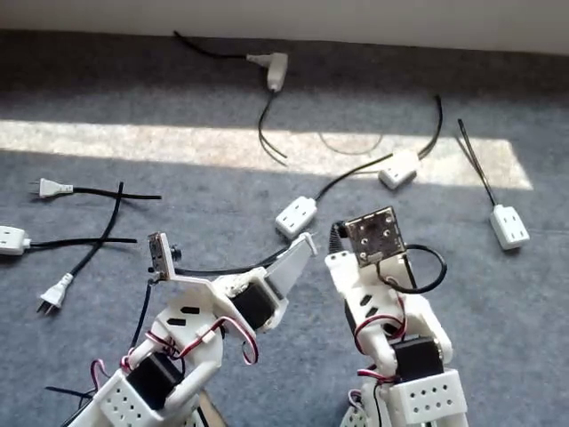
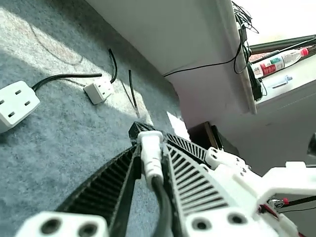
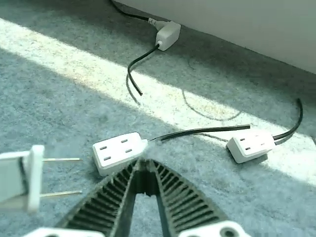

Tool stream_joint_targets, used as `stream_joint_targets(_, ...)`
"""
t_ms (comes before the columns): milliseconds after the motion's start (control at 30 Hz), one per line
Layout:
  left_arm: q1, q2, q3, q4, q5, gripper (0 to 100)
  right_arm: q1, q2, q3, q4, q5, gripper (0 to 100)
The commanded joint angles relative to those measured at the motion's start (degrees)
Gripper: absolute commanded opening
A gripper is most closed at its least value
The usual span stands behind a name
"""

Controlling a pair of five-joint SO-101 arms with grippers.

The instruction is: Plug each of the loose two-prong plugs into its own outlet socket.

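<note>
My left gripper (image 2: 148, 132) is shut on a white two-prong plug (image 2: 150, 155) whose black cord runs back between the jaws. From above, this gripper (image 1: 305, 245) hangs just short of a white outlet socket (image 1: 296, 216) on the grey carpet. The held plug (image 3: 19, 182) has its two bare prongs in the air beside that socket (image 3: 118, 153). My right gripper (image 3: 145, 167) is shut with nothing in it, its tips close to the same socket. Two loose plugs (image 1: 53, 188) (image 1: 55, 294) lie at the far left.
More white sockets lie around: one mid-right (image 1: 399, 168), one far right (image 1: 509, 225), one at the left edge (image 1: 11, 238). A joined plug and socket (image 1: 276, 69) rests by the back wall. Black cords (image 1: 107, 222) cross on the left carpet.
</note>
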Motion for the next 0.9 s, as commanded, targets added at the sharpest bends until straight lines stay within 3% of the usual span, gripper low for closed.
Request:
stream_joint_targets(0,-7.8,-0.4,0.6,-0.1,-0.9,1,5.2,-0.6,-0.6,2.8,0.1,0.6)
stream_joint_targets(67,-10.9,-0.4,0.3,-0.1,-3.7,1,8.1,-0.6,-0.6,4.4,-0.5,0.6)
stream_joint_targets(267,-20.1,-0.4,-0.3,-3.0,-4.7,1,17.5,-0.4,-0.6,9.6,-13.2,0.6)
stream_joint_targets(467,-20.5,3.8,-7.9,3.3,-4.7,1,18.3,-0.6,6.0,12.4,-20.1,0.6)
stream_joint_targets(700,-21.0,27.2,-22.9,3.9,-5.0,1,18.4,-0.6,13.2,5.1,-20.3,0.6)
stream_joint_targets(867,-21.0,50.1,-39.4,12.4,-5.1,1,18.4,-0.6,14.2,3.1,-20.4,0.6)
